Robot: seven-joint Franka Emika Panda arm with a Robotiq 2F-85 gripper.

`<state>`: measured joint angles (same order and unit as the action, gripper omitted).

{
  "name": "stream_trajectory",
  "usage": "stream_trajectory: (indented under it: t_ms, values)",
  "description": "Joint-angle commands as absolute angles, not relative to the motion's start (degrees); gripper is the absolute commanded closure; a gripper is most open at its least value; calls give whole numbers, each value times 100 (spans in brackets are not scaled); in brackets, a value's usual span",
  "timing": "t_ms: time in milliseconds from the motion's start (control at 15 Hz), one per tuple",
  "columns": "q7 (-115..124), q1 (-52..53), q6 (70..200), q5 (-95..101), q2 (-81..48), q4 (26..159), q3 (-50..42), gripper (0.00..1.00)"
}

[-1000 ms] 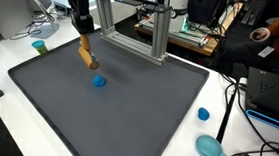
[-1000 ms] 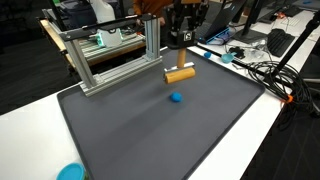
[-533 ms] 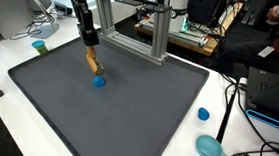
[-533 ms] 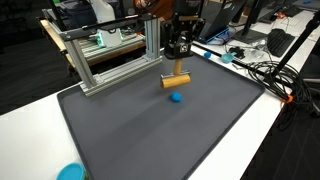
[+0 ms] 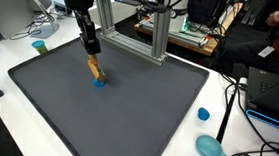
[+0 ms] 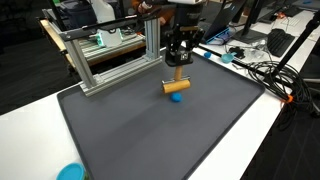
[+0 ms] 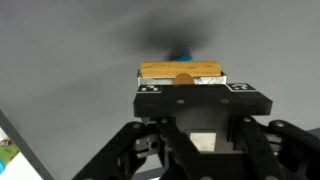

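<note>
My gripper [image 5: 91, 52] is shut on the handle of a short orange-tan wooden roller [image 5: 93, 66], which it holds crosswise just above the dark grey mat [image 5: 126, 117]. In an exterior view the roller [image 6: 177, 86] hangs right over a small blue piece [image 6: 176, 97] lying on the mat [image 6: 150, 130]. The same blue piece [image 5: 99, 82] shows at the roller's lower end. In the wrist view the roller [image 7: 180, 72] fills the space ahead of the gripper [image 7: 182, 78], and only a sliver of the blue piece [image 7: 179, 55] peeks out beyond it.
An aluminium frame [image 5: 134, 22] stands at the mat's far edge, also seen from the side [image 6: 110, 50]. A blue cap [image 5: 203, 114], a teal scoop-like object [image 5: 210, 148] and a green cup [image 5: 40, 47] lie off the mat. Cables and electronics crowd the table edges.
The gripper has carried the roller down and toward the blue piece; a second ago it hung higher up, now it sits directly above it.
</note>
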<state>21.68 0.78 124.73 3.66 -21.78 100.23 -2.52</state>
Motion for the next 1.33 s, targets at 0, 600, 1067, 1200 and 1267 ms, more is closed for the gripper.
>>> stream_trajectory:
  t_ms: [0, 600, 1067, 1200, 1267]
  values:
    - [2059, 115, 12774, 326, -2281, 10021, -305, 79]
    - [2004, 107, 12662, 312, -2487, 9985, -332, 79]
    - [1975, 81, 12806, 289, -2797, 9952, -361, 79]
    - [1966, 74, 12818, 269, -2854, 9939, -360, 79]
    - [1979, 74, 12837, 270, -2886, 9934, -368, 79]
